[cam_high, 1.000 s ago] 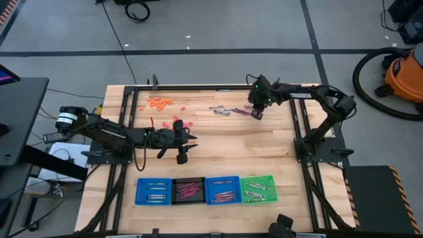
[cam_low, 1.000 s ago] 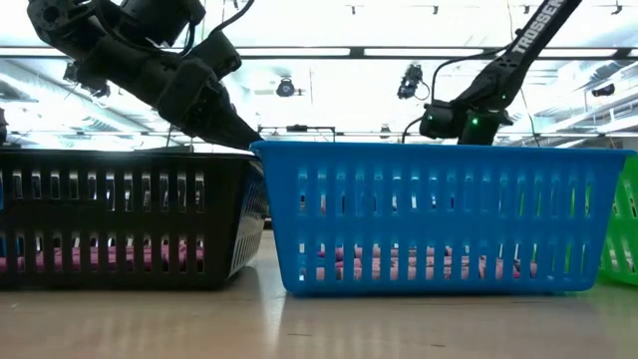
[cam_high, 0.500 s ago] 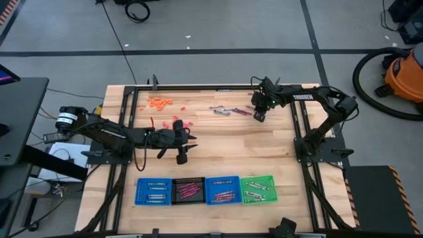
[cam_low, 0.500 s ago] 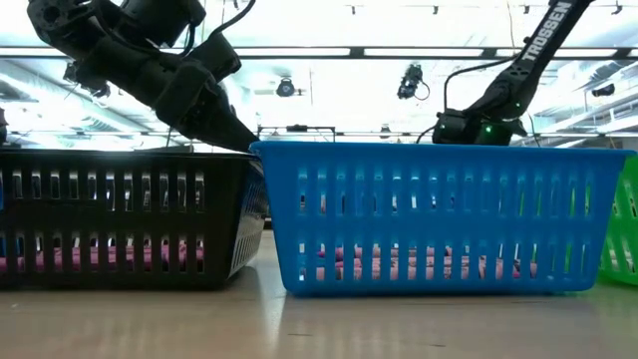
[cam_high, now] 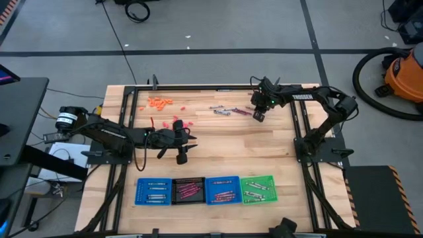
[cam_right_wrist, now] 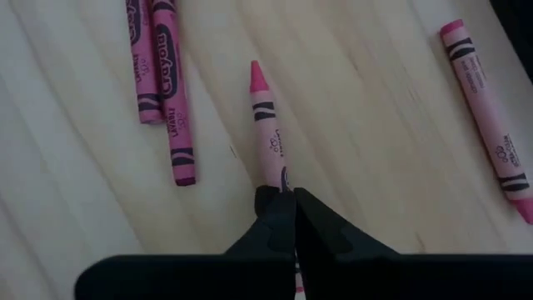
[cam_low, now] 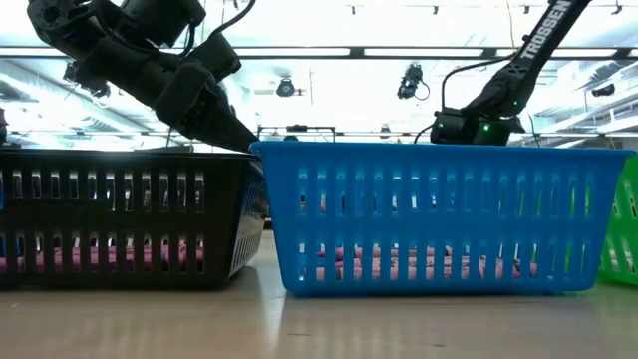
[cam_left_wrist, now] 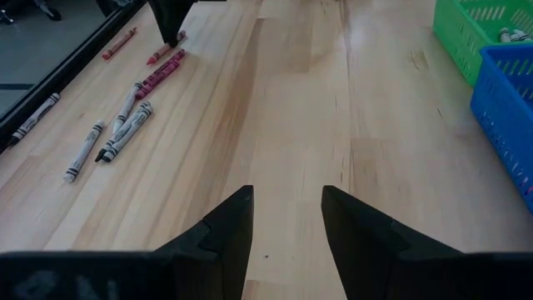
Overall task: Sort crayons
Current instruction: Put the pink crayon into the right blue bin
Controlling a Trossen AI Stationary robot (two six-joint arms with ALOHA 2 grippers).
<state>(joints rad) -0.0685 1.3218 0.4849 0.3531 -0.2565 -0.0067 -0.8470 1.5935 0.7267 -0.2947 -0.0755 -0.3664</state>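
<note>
From my seat at the low camera, the nearest things are the baskets along the front edge of the wooden table (cam_high: 218, 149): the black basket (cam_low: 120, 214) and the blue basket (cam_low: 439, 214) fill that view, with pink crayons lying on their floors and a sliver of the green basket (cam_low: 626, 234) beside the blue one. From above I see four in a row, touching: a second blue basket (cam_high: 154, 192) on the far left, then black, blue and green, each with crayons inside.

Further in, my left gripper (cam_high: 183, 151) hangs over the bare planks left of centre, its fingers (cam_left_wrist: 225, 233) standing apart with nothing between them. A small pile of red bits (cam_high: 185, 123) lies just behind it, and an orange pile (cam_high: 158, 102) sits nearer the far left corner.

At the far side, my right gripper (cam_high: 258, 116) is down on the wood, jaws shut just above the blunt end of a pink crayon (cam_right_wrist: 268, 137) that lies flat on the boards. Two maroon crayons (cam_right_wrist: 160, 79) lie side by side near it, another pink crayon (cam_right_wrist: 485, 79) lies apart, and grey crayons (cam_left_wrist: 112, 137) are scattered further along.

Beyond the table is grey floor crossed by dark tape lines, a coiled black cable (cam_high: 137, 10), and an orange shop vacuum (cam_high: 404, 76) to the right. The low view shows ceiling strip lights (cam_low: 299, 52) behind.
</note>
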